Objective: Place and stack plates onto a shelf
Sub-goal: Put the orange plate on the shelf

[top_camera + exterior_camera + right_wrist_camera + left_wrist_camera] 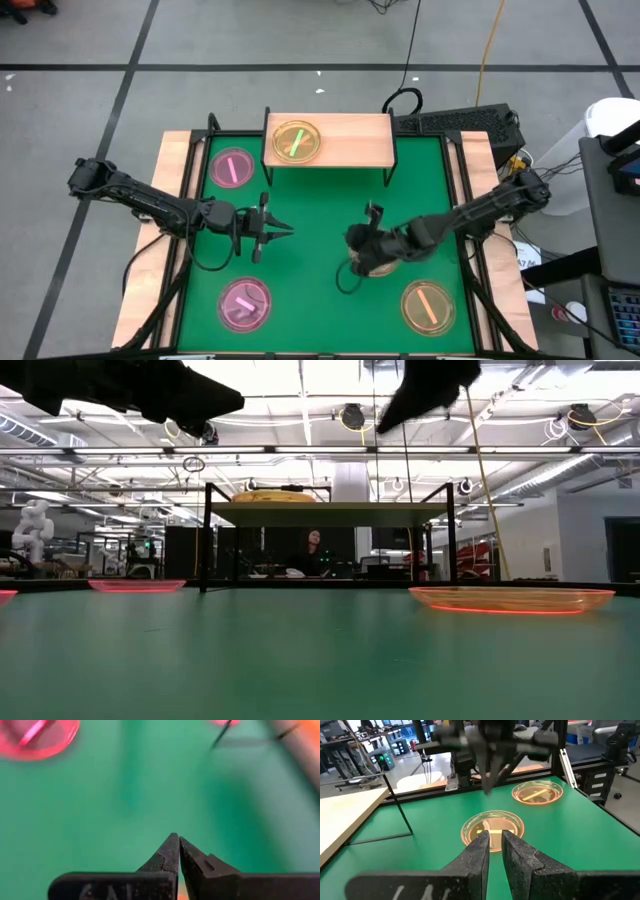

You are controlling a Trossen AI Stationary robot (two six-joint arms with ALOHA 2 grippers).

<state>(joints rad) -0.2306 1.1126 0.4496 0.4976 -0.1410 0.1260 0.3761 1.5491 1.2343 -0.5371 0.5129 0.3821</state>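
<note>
We find the left hand (283, 232) above the middle of the bench (320, 200), slightly toward 9 o'clock of centre. Its fingers (480, 851) stand almost together with only a thin slit between them, and nothing is held. It points toward 3 o'clock at an amber plate (493, 828) lying flat on the green surface.

The right hand (372, 214) hangs over that same amber plate (378, 266), at about 5 o'clock of bench centre. In its own wrist view the fingertips (172, 845) meet at a point with no visible gap; an orange sliver shows just beneath them, and we cannot tell whether they grip the plate's rim or only hover at it. In the low view both arms appear as dark shapes raised clear of the surface.

The shelf (350, 140) stands at 12 o'clock on the bench's far edge. A stack of amber plates with a green bar (296, 141) on top rests on its 9 o'clock half; the other half is bare wood.

Other plates lie on the bench: a pink plate (232, 168) at 10 o'clock just beside the shelf's legs, a second pink plate (244, 304) at 7 o'clock, and an amber plate with an orange bar (428, 306) at 4 o'clock. All are well apart from one another. A person (313, 550) sits in the room beyond the shelf.
</note>
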